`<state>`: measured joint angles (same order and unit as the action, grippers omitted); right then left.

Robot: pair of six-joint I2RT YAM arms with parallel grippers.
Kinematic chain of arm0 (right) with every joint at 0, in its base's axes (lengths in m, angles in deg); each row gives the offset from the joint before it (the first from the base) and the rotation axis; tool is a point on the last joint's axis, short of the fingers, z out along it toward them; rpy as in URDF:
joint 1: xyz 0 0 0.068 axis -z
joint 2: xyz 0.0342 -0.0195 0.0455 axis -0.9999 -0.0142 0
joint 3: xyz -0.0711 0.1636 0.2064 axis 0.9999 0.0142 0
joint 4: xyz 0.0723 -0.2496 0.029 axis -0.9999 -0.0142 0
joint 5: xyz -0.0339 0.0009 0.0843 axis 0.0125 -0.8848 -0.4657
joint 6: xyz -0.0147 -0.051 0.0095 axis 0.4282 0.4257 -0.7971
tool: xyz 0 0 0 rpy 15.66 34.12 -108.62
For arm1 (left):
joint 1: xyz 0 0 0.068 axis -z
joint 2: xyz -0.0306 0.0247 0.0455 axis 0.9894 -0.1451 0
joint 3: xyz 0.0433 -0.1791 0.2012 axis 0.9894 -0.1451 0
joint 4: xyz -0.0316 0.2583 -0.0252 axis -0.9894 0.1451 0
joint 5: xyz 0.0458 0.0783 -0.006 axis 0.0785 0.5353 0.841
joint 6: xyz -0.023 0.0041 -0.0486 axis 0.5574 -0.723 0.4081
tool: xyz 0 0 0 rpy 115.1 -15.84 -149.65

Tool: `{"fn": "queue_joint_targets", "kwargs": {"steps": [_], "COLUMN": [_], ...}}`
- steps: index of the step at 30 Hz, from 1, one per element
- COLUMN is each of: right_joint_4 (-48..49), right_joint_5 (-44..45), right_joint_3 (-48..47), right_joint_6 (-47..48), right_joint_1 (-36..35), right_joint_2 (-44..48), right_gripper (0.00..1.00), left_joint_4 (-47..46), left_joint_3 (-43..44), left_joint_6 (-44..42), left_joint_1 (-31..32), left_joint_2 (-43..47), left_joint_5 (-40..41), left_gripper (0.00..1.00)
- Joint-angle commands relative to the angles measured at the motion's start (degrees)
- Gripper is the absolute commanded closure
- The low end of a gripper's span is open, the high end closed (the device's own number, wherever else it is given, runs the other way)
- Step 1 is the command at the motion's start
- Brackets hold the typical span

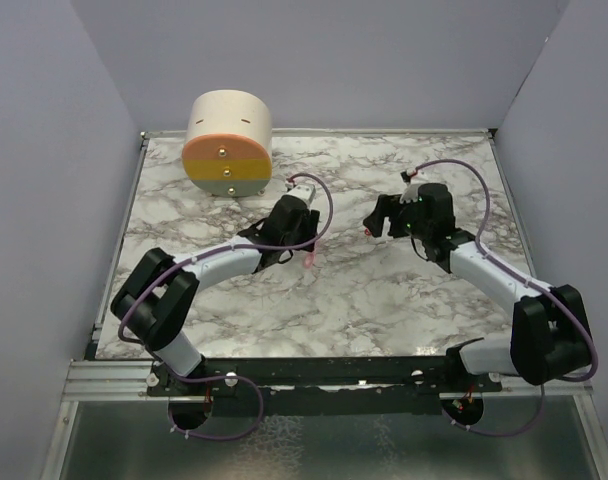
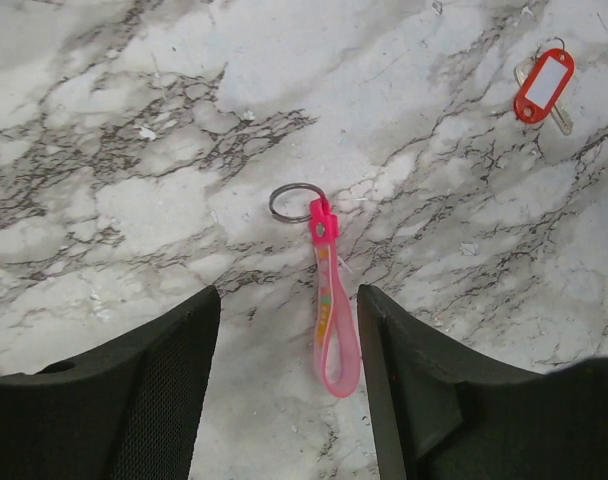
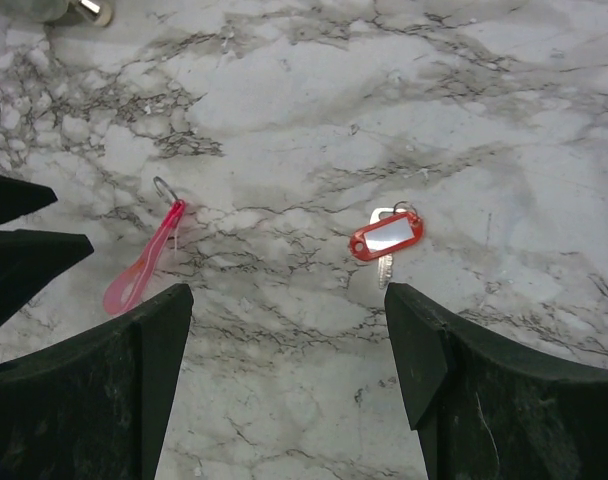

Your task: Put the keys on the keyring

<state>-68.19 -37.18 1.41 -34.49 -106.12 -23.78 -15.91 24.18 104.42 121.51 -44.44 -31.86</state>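
Note:
The keyring, a thin dark ring with a bright-pink strip, lies flat on the marble. My left gripper is open over it. The strip's looped end rests between the fingers, close to the right-hand one, and nothing is gripped. The keys, a small red tag with a silver key under it, lie apart to the upper right. In the right wrist view the keys sit just ahead of my open right gripper, nearer its right finger, and the keyring lies to the left. From above, the keyring and keys lie between both grippers.
A cream drum with an orange and yellow face and brass knobs stands at the back left of the marble table. Grey walls close in the sides and back. The left gripper's dark fingers show at the right wrist view's left edge.

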Motion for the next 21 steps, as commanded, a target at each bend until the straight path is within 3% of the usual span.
{"fn": "queue_joint_targets", "kwargs": {"steps": [1, 12, 21], "right_joint_4": [0.36, 3.27, 5.36], "right_joint_5": [-0.82, -0.14, -3.42], "right_joint_3": [-3.45, -9.60, -18.24], "right_joint_6": [1.71, 3.89, 5.85], "right_joint_1": [-3.28, -11.67, -14.30], "right_joint_2": [-3.09, -14.00, -26.61], "right_gripper": [0.21, 0.24, 0.29], "left_joint_4": [-2.74, -6.78, -6.96], "left_joint_3": [-2.34, -10.93, -14.49], "left_joint_6": [1.46, 4.27, 4.38], "left_joint_1": [-0.71, -4.62, -8.83], "left_joint_2": [3.93, 12.33, 17.56], "left_joint_5": [5.23, 8.01, 3.83], "left_gripper": [0.40, 0.41, 0.40]}}
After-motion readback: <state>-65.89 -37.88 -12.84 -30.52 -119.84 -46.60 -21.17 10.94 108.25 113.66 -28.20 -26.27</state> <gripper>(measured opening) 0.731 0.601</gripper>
